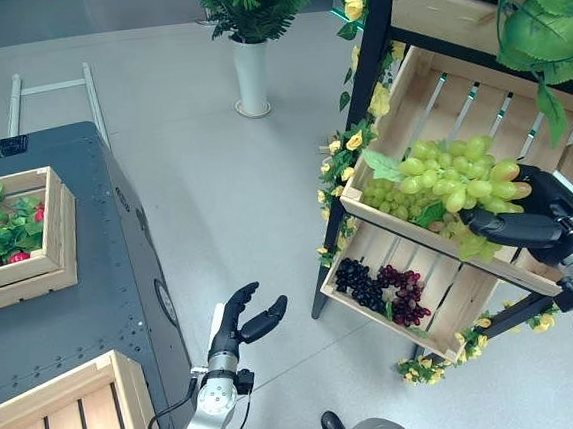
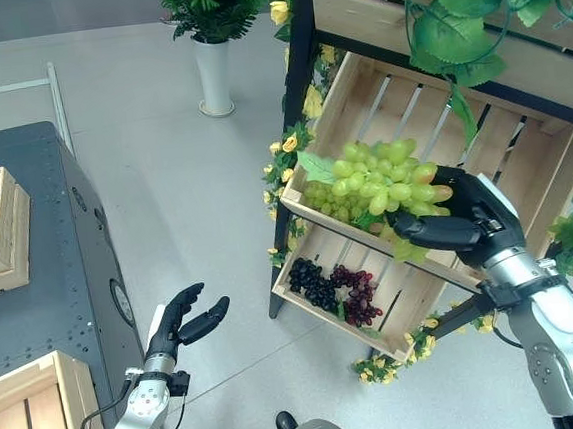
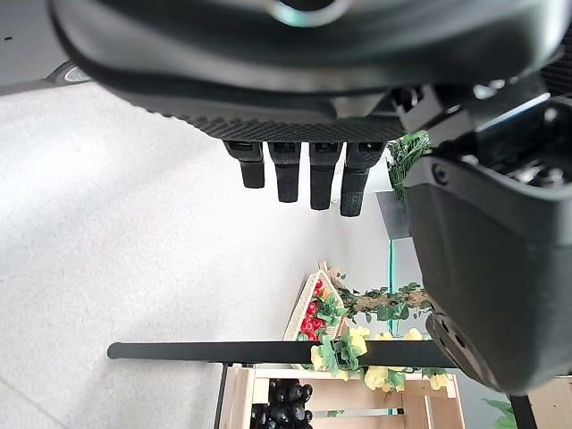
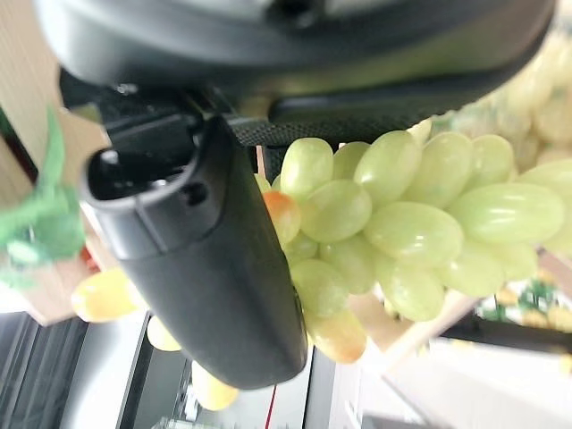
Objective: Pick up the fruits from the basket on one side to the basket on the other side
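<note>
Right hand (image 2: 473,220): at the upper crate of the stand, thumb and fingers curled round a bunch of green grapes (image 2: 384,181); the right wrist view shows the grapes (image 4: 402,223) pressed between thumb and palm.
Green grapes: a big bunch, raised at the front lip of the upper crate (image 1: 457,94), with more green grapes lying behind it in the same crate; a green leaf (image 1: 384,165) sticks out at the bunch's left.
Left hand (image 1: 244,321): a little above table height, between the table and the stand, fingers relaxed and spread, grasping nothing; in its wrist view the fingers (image 3: 288,170) hang straight.
Dark grapes (image 1: 381,289): black and dark red bunches lying in the lower crate (image 1: 370,313) of the stand, just below the green ones.
Stand (image 1: 372,66): black frame with slanted wooden crates, trimmed with yellow flowers (image 1: 351,141) and leaves.
Table (image 1: 73,303): dark grey, at the robot's left, well apart from the stand.
Far crate (image 1: 52,230): on the table, holding green leaves and small red fruit (image 1: 17,257).
Near crate (image 1: 63,415): on the table's near end, slatted bottom bare.
Plant (image 1: 247,37): green, in a white vase on the floor beyond the stand.
</note>
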